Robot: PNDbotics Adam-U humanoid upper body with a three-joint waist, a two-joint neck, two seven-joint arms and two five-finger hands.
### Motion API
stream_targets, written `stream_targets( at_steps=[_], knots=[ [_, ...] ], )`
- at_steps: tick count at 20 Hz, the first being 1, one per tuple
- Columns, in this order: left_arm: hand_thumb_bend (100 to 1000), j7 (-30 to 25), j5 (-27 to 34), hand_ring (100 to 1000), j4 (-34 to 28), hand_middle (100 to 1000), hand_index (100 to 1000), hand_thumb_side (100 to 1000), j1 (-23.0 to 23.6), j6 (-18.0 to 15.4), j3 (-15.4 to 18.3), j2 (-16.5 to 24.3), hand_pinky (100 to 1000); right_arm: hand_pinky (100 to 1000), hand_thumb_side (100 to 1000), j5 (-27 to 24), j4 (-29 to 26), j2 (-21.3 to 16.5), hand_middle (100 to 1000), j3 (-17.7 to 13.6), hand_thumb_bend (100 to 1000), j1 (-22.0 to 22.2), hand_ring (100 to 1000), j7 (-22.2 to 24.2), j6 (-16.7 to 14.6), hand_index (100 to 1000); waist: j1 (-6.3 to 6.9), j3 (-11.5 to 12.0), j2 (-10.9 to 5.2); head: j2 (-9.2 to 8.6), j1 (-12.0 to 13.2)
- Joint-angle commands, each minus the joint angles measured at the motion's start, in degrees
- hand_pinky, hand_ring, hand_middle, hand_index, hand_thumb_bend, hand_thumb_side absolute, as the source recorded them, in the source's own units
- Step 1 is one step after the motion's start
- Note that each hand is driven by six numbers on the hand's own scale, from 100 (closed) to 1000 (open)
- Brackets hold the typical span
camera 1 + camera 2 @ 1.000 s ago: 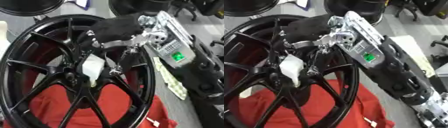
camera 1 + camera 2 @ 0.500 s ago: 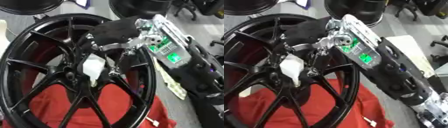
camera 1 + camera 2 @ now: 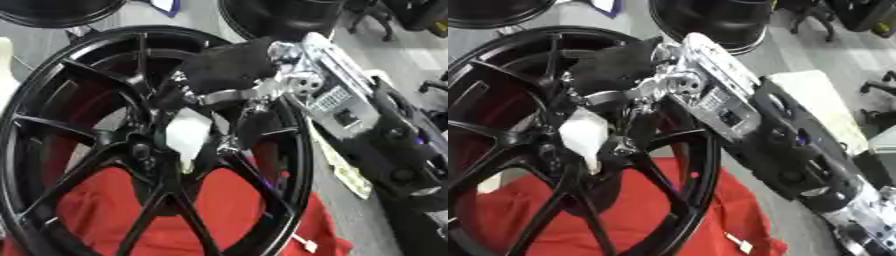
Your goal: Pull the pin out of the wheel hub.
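Black wheel (image 3: 114, 150) stands on a red cloth (image 3: 114, 220), the right hand (image 3: 232, 75) curled down at its hub (image 3: 144, 150), fingers (image 3: 627, 137) apparently pinching beside a white piece (image 3: 186, 137); pin not discernible; any pull should follow the hub's axis.

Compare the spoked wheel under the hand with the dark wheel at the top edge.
The spoked wheel lies on red cloth, nearly whole in view, right hand over its hub. The far wheel sits on grey floor, cropped and untouched. Both are black and round.
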Motion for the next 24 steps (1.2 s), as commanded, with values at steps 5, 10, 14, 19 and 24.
stream_targets(
  at_steps=[5, 10, 14, 19, 24],
  knots=[
    [100, -0.4, -0.4, 613, -0.6, 545, 667, 806, -0.3, 0.2, 0.1, 0.3, 748, 833, 100, -1.0, -1.0, -0.7, 584, -0.7, 367, -0.7, 809, 3.3, -2.6, 716, 0.50, 0.0, -0.81, -0.89, -0.3],
    [100, -0.6, -0.5, 614, -0.5, 546, 667, 807, -0.3, 0.4, 0.1, 0.2, 750, 828, 100, -1.4, -1.3, -0.8, 549, -0.8, 347, -0.6, 800, 3.3, -2.1, 689, 0.51, 0.0, -0.76, -0.92, -0.3],
    [100, -0.7, -0.6, 615, -0.5, 547, 667, 808, -0.2, 0.5, 0.2, 0.2, 752, 822, 100, -1.6, -1.5, -0.8, 519, -1.0, 320, -0.5, 790, 3.3, -1.6, 667, 0.50, 0.0, -0.72, -0.98, -0.4],
    [100, -0.8, -0.7, 616, -0.4, 548, 667, 808, -0.2, 0.5, 0.1, 0.1, 753, 813, 100, -2.0, -1.9, -0.8, 486, -1.4, 295, -0.5, 773, 3.3, -0.9, 635, 0.50, 0.0, -0.70, -0.95, -0.4],
    [100, -1.1, -0.7, 618, -0.3, 549, 667, 810, -0.2, 0.5, 0.1, 0.1, 755, 801, 100, -2.9, -2.5, -0.9, 456, -2.0, 250, -0.6, 753, 3.3, 0.4, 602, 0.51, 0.0, -0.83, -1.01, -0.6]
  ],
)
